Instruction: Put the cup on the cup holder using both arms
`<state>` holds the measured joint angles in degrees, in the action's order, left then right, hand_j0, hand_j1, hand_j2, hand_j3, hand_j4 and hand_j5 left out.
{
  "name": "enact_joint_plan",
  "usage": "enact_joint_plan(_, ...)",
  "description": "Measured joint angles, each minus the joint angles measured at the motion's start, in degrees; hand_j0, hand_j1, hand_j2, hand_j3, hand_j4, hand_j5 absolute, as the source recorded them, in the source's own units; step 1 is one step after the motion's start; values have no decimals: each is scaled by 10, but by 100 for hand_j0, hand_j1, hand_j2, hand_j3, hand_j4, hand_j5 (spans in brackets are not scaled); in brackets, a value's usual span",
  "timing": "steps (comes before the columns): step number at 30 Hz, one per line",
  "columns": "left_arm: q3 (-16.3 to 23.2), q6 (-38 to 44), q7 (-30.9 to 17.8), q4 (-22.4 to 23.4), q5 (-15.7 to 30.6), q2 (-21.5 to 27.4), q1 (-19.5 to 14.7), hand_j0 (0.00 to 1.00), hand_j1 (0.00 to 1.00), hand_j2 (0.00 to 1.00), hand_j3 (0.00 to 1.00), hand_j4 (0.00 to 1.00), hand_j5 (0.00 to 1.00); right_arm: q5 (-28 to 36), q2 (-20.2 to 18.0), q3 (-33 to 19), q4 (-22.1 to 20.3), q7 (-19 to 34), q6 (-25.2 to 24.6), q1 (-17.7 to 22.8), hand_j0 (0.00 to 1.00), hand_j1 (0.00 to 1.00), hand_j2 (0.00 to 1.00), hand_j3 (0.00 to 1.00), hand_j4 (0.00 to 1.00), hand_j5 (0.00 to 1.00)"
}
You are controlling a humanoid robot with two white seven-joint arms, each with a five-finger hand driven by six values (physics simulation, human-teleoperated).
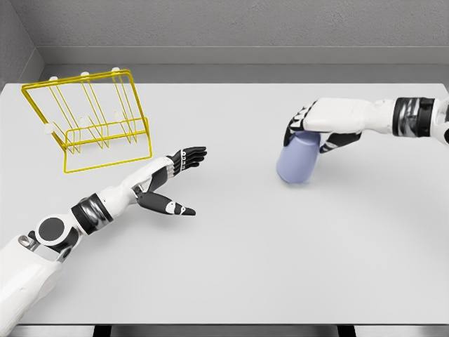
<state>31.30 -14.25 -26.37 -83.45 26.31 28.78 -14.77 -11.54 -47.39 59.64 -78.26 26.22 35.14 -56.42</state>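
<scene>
- We see the cup right of the table's middle: a plain, smooth body in pale lavender-blue, with no print or pattern that we can make out.
- It leans a little, its top tipped toward the right hand, its base resting on or just above the grey table; we cannot tell which.
- Its upper part is hidden under the hand, so we cannot tell whether the rim is up or down, nor whether there is a handle.
- The right hand comes in from the right edge and covers the cup's top; its dark fingers curl down around the upper wall, clamped on the cup.
- The left hand lies over the table left of the middle, palm turned inward, fingers stretched out and apart, thumb held away below them, holding nothing.
- The cup holder is a yellow wire rack with white-tipped prongs, standing at the far left of the table, well apart from the cup.
</scene>
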Motion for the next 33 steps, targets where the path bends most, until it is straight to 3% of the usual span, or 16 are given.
enact_joint_plan(20,-2,0,0,2,1,3,0,100,100,100,100,100,100,1,61,1,-10,0,0,-4,64,64,64,64,64,64)
enact_joint_plan(33,-23,-2,0,64,-17,-22,-11,100,100,100,100,100,100,2,106,4,-4,1,0,-1,64,64,64,64,64,64)
